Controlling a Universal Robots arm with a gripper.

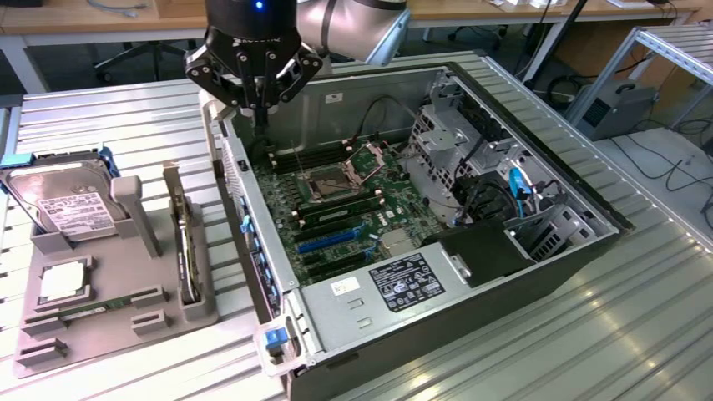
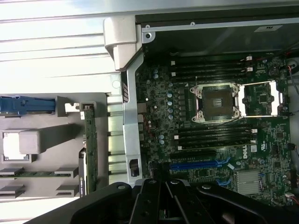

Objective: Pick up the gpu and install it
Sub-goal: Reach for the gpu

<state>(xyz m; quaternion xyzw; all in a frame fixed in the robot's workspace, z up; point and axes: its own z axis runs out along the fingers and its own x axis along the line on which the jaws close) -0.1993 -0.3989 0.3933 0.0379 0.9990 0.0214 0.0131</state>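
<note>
Claw (image 1: 262,109) pressed together and empty above the open computer case (image 1: 490,334), the graphics card (image 1: 186,251) stands on edge in a rack (image 1: 89,326) beside the case, likely slotted upright for easy gripping.

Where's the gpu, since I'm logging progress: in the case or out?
Out: the gpu stands upright in the gray holder.

Table (image 1: 123,125) ribbed shiny metal; parts holder (image 1: 112,334) matt grey plastic; case (image 1: 368,90) bare metal.
</note>
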